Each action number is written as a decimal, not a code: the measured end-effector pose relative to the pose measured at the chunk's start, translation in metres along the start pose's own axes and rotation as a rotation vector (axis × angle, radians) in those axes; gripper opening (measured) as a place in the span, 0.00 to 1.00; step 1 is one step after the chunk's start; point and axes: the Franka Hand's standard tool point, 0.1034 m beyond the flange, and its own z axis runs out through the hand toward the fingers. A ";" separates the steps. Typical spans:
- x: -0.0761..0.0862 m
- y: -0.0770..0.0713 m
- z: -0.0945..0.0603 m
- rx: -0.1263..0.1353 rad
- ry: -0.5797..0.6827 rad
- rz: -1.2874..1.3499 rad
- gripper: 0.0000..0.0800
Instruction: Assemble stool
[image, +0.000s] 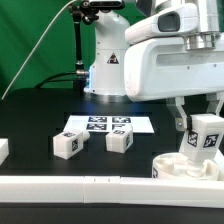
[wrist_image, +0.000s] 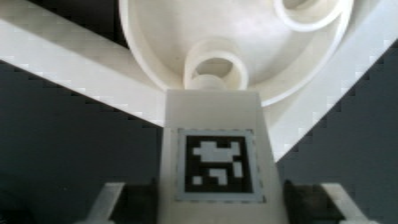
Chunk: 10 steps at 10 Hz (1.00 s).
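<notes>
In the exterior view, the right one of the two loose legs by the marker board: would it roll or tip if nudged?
That leg looks blocky and flat-faced, so it would probably slide, not roll. It sits squat, so tipping seems unlikely. The smooth white plastic looks rigid, perhaps slippery to grip.

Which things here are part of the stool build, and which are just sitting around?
For the job: seat, leg held by the pincer, two loose legs.
Just lying about: marker board, white border bar.
</notes>
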 end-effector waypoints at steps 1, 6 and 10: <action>-0.002 0.000 0.002 0.001 -0.003 0.001 0.42; -0.001 -0.002 0.003 -0.003 0.009 -0.002 0.42; -0.001 0.000 0.003 -0.006 0.014 -0.003 0.42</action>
